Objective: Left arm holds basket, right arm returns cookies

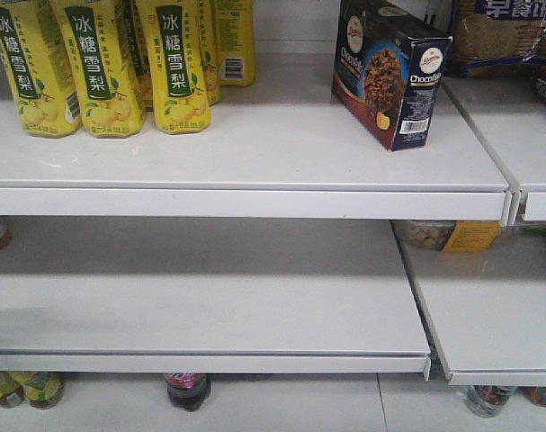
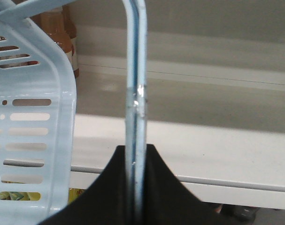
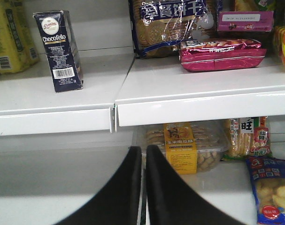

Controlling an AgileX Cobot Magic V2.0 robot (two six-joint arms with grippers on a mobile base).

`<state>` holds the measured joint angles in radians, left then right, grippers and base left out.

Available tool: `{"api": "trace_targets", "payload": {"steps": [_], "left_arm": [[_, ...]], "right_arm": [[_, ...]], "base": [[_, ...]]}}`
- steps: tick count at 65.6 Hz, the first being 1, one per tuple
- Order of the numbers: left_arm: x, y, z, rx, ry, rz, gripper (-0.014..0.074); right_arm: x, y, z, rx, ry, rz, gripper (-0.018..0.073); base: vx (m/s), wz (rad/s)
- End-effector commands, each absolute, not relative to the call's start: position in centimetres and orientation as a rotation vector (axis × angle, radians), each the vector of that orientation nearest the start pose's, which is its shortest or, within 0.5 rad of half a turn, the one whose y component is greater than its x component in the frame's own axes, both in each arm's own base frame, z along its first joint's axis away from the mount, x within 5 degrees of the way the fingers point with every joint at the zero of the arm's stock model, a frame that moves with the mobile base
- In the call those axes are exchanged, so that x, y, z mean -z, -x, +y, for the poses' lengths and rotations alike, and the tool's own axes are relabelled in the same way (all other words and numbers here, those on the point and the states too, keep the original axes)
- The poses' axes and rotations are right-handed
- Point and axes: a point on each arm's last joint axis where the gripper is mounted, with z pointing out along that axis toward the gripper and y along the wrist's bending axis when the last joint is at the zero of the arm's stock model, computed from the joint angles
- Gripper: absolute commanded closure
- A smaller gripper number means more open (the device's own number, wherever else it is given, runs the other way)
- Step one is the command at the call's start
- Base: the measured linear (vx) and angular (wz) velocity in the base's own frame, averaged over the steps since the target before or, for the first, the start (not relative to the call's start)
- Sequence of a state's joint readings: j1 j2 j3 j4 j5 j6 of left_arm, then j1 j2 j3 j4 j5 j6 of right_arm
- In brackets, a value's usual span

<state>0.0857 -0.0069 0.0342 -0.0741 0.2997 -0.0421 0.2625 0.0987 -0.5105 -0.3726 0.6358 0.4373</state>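
Note:
The cookies (image 1: 389,72), a dark navy Chocofello carton, stand upright on the upper white shelf (image 1: 255,144); the right wrist view shows the cookies (image 3: 62,49) at the far left, well above and away from my right gripper (image 3: 143,154). That gripper is shut with nothing between its black fingers. In the left wrist view my left gripper (image 2: 136,154) is shut on the basket's light blue hoop handle (image 2: 135,93), which rises straight up between the fingers. The basket (image 2: 34,136) hangs at the left with its slotted side toward the camera.
Yellow pear-drink cartons (image 1: 102,63) stand at the upper shelf's left. To the right sit bagged biscuits (image 3: 173,26) and a pink packet (image 3: 222,54) on the upper shelf, and a clear cookie tub (image 3: 182,145) on the lower shelf. Bottles (image 1: 188,389) stand under the lowest shelf.

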Motion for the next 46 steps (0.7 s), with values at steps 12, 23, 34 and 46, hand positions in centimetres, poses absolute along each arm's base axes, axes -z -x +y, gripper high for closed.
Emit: {"api": "trace_targets", "payload": {"steps": [12,23,34,46], "left_arm": [[-19.54,-5.42,0.33,0.010,0.124,1.655,0.0596],[-19.54,-5.42,0.33,0.010,0.124,1.655,0.0596],[-19.54,-5.42,0.33,0.010,0.124,1.655,0.0596],[-19.54,-5.42,0.33,0.010,0.124,1.655,0.0596]], "right_arm": [[-33.23,-2.55,-1.25,-0.108,-0.028,1.597,0.0566],[-33.23,-2.55,-1.25,-0.108,-0.028,1.597,0.0566],[-33.23,-2.55,-1.25,-0.108,-0.028,1.597,0.0566],[-33.23,-2.55,-1.25,-0.108,-0.028,1.597,0.0566]], "base": [[0.00,0.00],[0.00,0.00],[0.00,0.00],[0.00,0.00]]}}
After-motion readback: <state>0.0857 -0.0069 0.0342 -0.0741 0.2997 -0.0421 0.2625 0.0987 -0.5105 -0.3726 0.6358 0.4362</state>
